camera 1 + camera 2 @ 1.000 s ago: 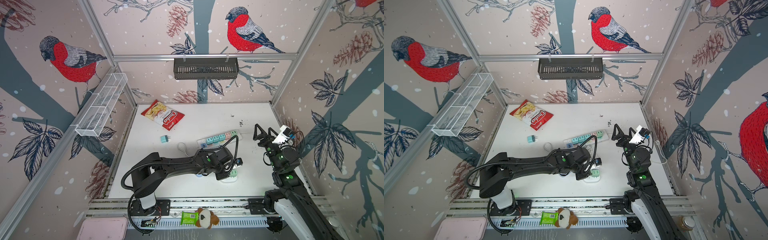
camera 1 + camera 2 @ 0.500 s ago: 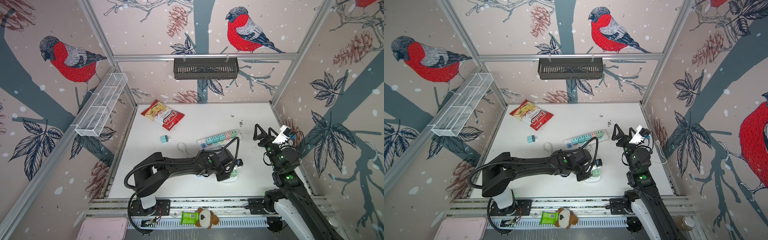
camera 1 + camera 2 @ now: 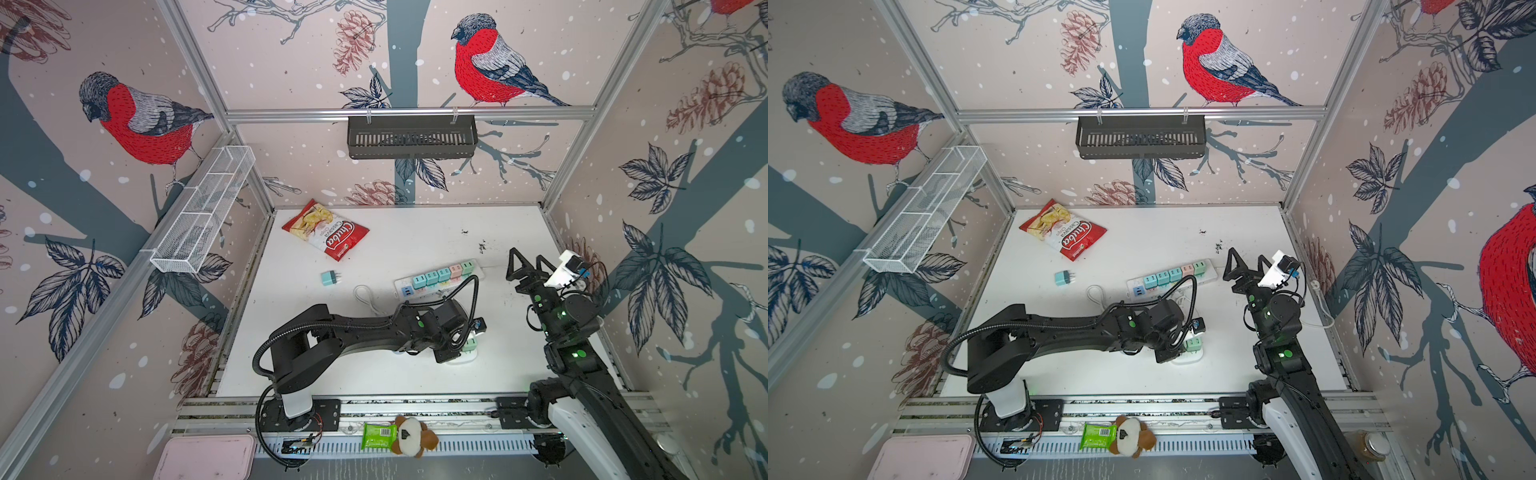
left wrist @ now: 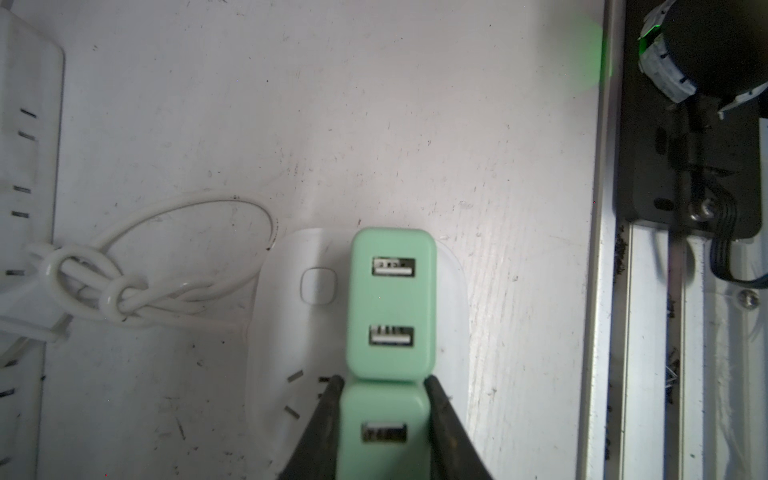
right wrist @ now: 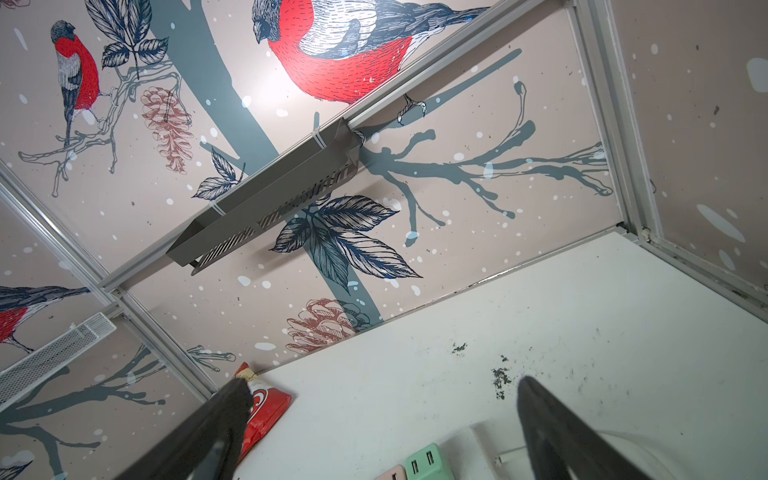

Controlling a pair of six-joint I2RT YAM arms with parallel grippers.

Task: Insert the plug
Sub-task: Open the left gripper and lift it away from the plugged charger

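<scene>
Left pincer point(image 3: 1177, 353) hangs over white socket block point(image 3: 1188, 360) bearing green plug point(image 3: 1193, 345).

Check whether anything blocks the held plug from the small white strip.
Nothing visible lies between them. The left gripper holds the plug right over the strip. A seated green charger crowds it on one side, and the slots beneath the plug are hidden.

The held green plug point(image 4: 382, 432) is blurred, cut off in the left wrist view (prongs hidden).

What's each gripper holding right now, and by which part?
Left gripper pinches the mint green plug by its two opposite sides. Right gripper holds nothing.
</scene>
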